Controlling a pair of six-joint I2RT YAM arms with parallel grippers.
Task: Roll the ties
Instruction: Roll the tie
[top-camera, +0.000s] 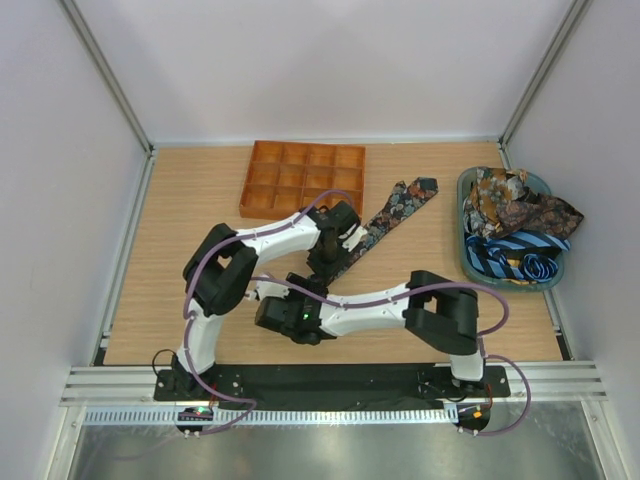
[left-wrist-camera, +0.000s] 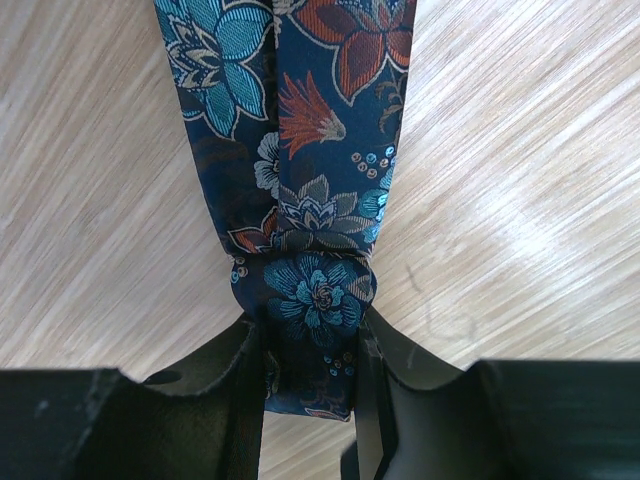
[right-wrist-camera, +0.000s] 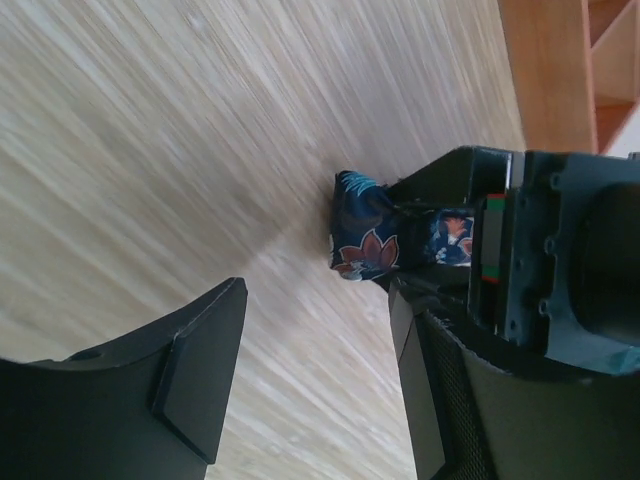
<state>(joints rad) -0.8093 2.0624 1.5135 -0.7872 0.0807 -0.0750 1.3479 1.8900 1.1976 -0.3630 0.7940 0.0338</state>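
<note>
A dark blue floral tie (top-camera: 395, 212) lies diagonally on the table, wide pointed end at the far right. It is doubled over, and its folded end is starting to be rolled into a small roll (left-wrist-camera: 315, 290). My left gripper (top-camera: 335, 255) is shut on that roll; in the left wrist view the gripper (left-wrist-camera: 310, 335) has both fingers pressed against the roll's sides. My right gripper (top-camera: 305, 285) sits just in front of the left one, open and empty. In the right wrist view the right gripper (right-wrist-camera: 310, 365) is close to the table, and the roll (right-wrist-camera: 362, 235) shows beyond it, held by the left gripper.
An orange gridded tray (top-camera: 300, 180) stands at the back, left of the tie. A teal basket (top-camera: 468, 262) at the right holds more ties, floral brown ones (top-camera: 520, 205) and blue striped ones (top-camera: 520, 255). White walls enclose the table.
</note>
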